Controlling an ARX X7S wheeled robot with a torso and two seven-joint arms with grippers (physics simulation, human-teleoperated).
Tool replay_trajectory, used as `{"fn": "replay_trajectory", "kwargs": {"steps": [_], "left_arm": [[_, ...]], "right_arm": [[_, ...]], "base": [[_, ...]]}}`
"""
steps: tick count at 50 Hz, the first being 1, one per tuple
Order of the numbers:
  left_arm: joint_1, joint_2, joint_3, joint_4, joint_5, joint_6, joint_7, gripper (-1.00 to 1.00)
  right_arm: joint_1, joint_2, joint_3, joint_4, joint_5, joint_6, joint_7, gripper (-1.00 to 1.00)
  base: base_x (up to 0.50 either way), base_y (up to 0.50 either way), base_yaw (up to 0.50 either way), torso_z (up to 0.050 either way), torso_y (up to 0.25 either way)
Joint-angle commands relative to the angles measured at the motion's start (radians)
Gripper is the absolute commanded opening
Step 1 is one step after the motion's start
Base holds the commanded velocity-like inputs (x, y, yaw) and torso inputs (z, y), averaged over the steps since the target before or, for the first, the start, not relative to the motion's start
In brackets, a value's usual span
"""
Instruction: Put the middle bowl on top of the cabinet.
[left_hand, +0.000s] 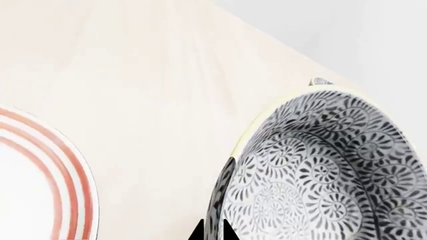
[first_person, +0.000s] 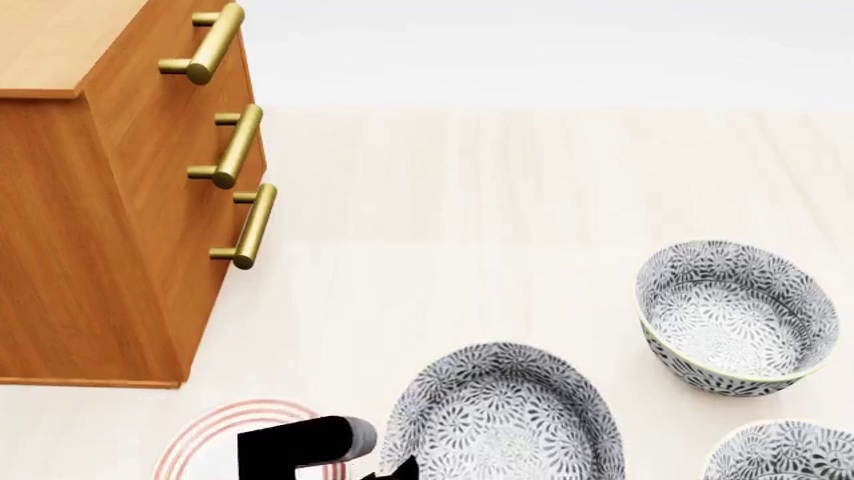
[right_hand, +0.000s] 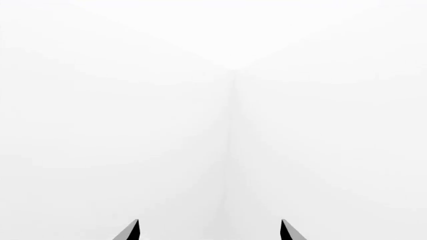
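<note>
Our left gripper (left_hand: 208, 231) pinches the rim of the deep round white bowl with grey-black flower patterns (first_person: 505, 418), lifted at six o'clock. The orange-brown wooden cabinet (first_person: 94, 220) stands at ten o'clock. Our right gripper (right_hand: 209, 231) is spread apart.

Open table (first_person: 507, 180) between the cabinet (first_person: 94, 230) and the bowls. Cabinet's handles (first_person: 238, 146) jut toward that gap (three bars). Red-ringed plate (first_person: 214, 440) sits near the cabinet's front corner.

pale wood tabletop (first_person: 534, 200), white wall (first_person: 534, 40)
</note>
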Motion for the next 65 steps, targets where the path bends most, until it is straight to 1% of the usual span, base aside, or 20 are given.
{"fn": "replay_trajectory", "kwargs": {"steps": [1,3,7,13,17,19,25,34,42,46,49,50,51,52,53,56,59,60,65], "left_arm": [[0.004,-0.033,0.037,0.094,0.082,0.071,-0.016,-1.0],[-0.002,-0.043,0.057,0.115,0.12,0.073,-0.03,-1.0],[-0.007,-0.053,0.067,0.141,0.141,0.076,-0.047,-1.0],[-0.018,-0.069,0.09,0.184,0.207,0.089,-0.083,-1.0],[-0.025,-0.082,0.088,0.239,0.204,0.073,-0.114,-1.0],[-0.026,-0.086,0.086,0.26,0.2,0.068,-0.126,-1.0],[-0.038,-0.1,0.084,0.333,0.191,0.041,-0.169,-1.0],[-0.065,-0.12,0.08,0.447,0.166,0.004,-0.214,-1.0],[-0.12,-0.128,0.068,0.543,0.121,-0.048,-0.257,-1.0],[-0.216,-0.128,0.028,0.636,0.017,-0.123,-0.317,-1.0],[-0.345,-0.125,-0.03,0.706,-0.11,-0.192,-0.388,-1.0],[-0.372,-0.123,-0.045,0.716,-0.139,-0.203,-0.407,-1.0],[-0.429,-0.123,-0.072,0.727,-0.181,-0.219,-0.43,-1.0],[-0.448,-0.123,-0.082,0.727,-0.199,-0.225,-0.441,-1.0],[-0.503,-0.125,-0.103,0.732,-0.232,-0.24,-0.459,-1.0],[-0.604,-0.133,-0.146,0.719,-0.313,-0.268,-0.498,-1.0],[-0.698,-0.144,-0.179,0.69,-0.369,-0.289,-0.51,-1.0],[-0.724,-0.151,-0.18,0.682,-0.355,-0.293,-0.497,-1.0],[-0.933,-0.182,-0.24,0.563,-0.424,-0.337,-0.474,-1.0]], "right_arm": [[0.0,0.041,-0.018,0.0,0.0,-0.003,0.041,1.0],[0.0,0.058,-0.026,0.0,0.001,-0.004,0.058,1.0],[0.0,0.089,-0.039,0.0,0.002,-0.007,0.089,1.0],[0.0,0.089,-0.035,0.0,0.001,-0.007,0.087,1.0],[0.0,0.103,-0.038,0.0,0.003,-0.009,0.098,1.0],[0.0,0.118,-0.044,0.0,0.005,-0.01,0.113,1.0],[0.0,0.222,-0.085,0.0,0.019,-0.019,0.218,1.0],[0.0,0.344,-0.127,0.0,0.034,-0.039,0.34,1.0],[0.0,0.341,-0.121,0.0,0.033,-0.037,0.337,1.0],[0.0,0.34,-0.123,0.0,0.027,-0.038,0.339,1.0],[0.0,0.347,-0.123,0.0,0.026,-0.041,0.344,1.0],[0.0,0.347,-0.123,0.0,0.026,-0.04,0.345,1.0],[0.0,0.346,-0.123,0.0,0.023,-0.042,0.345,1.0],[0.0,0.346,-0.123,0.0,0.023,-0.041,0.346,1.0],[0.0,0.346,-0.124,0.0,0.022,-0.04,0.346,1.0],[0.0,0.342,-0.123,0.0,0.015,-0.04,0.347,1.0],[0.0,0.342,-0.121,0.0,0.012,-0.037,0.348,1.0],[0.0,0.342,-0.118,0.0,0.015,-0.037,0.348,1.0],[0.001,0.35,-0.102,0.0,0.031,-0.034,0.349,1.0]], "base": [[0.0,0.0,0.0,0.045,-0.102],[0.0,0.0,0.0,0.05,-0.105],[0.0,0.0,0.0,0.05,-0.104],[0.0,0.0,0.0,0.05,-0.093],[0.0,0.0,0.0,0.05,-0.001],[0.0,0.0,0.0,0.05,0.116],[0.0,0.0,0.0,0.05,0.182],[0.0,0.0,0.0,0.049,0.193],[0.0,0.0,0.0,0.049,0.194],[0.0,0.0,0.0,0.05,0.193],[0.0,0.0,0.0,0.049,0.193],[0.0,0.0,0.0,0.049,0.193],[0.0,0.0,0.0,0.049,0.191],[0.0,0.0,0.0,0.049,0.191],[0.0,0.0,0.0,0.05,0.193],[0.0,0.0,0.0,0.048,0.199],[0.0,0.0,0.0,0.045,0.215],[0.0,0.0,0.0,0.045,0.215],[0.0,0.0,0.0,0.045,0.196]]}}
